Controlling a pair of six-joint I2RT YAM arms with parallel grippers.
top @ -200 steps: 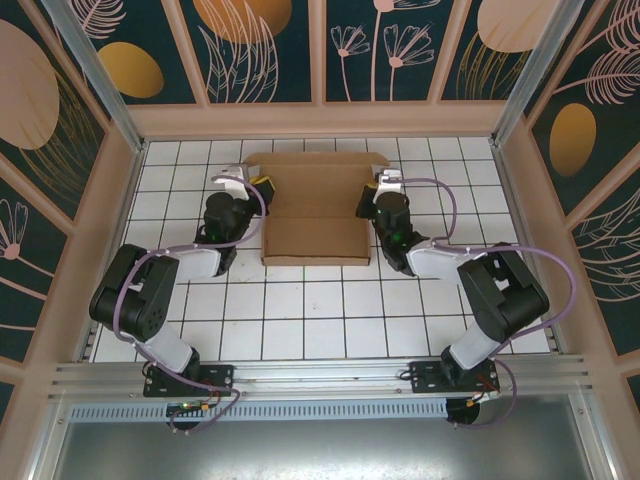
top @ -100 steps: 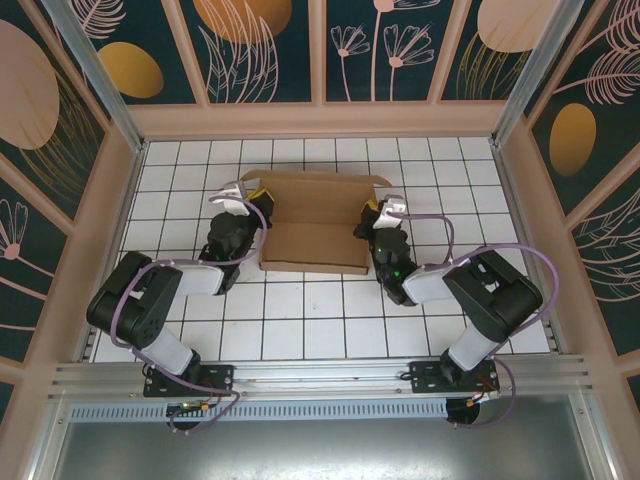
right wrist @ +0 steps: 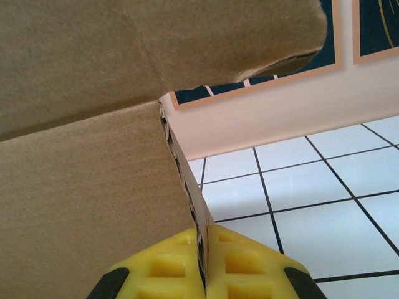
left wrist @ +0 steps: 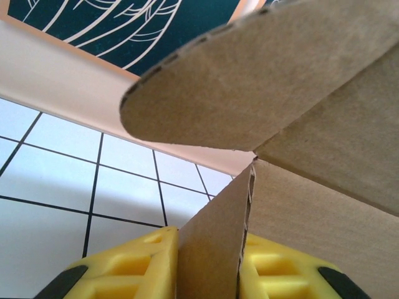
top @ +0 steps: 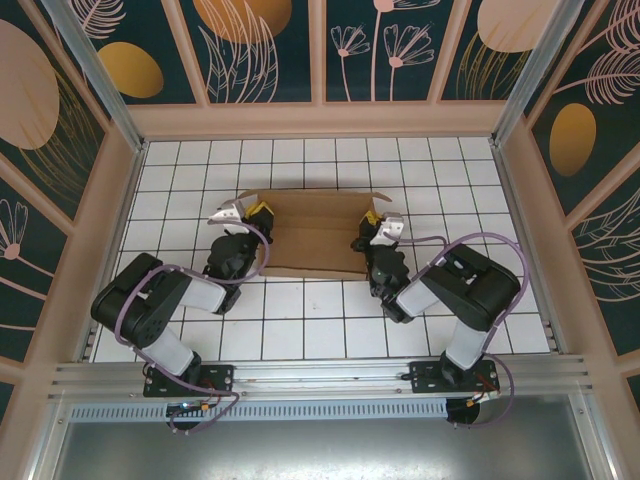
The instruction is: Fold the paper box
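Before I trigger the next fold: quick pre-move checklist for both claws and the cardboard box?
1. Left claw gripping the box side wall: ok, the cardboard edge sits between its yellow pads.
2. Right claw gripping the opposite wall: ok, pads closed on cardboard.
3. Box square to the table tiles: ok, edges run parallel to the grid lines.
4. Rounded end tabs tucked in: not ok, both stick out loose.
5. Grip depth: cannot tell, pads are cut off by the frame.
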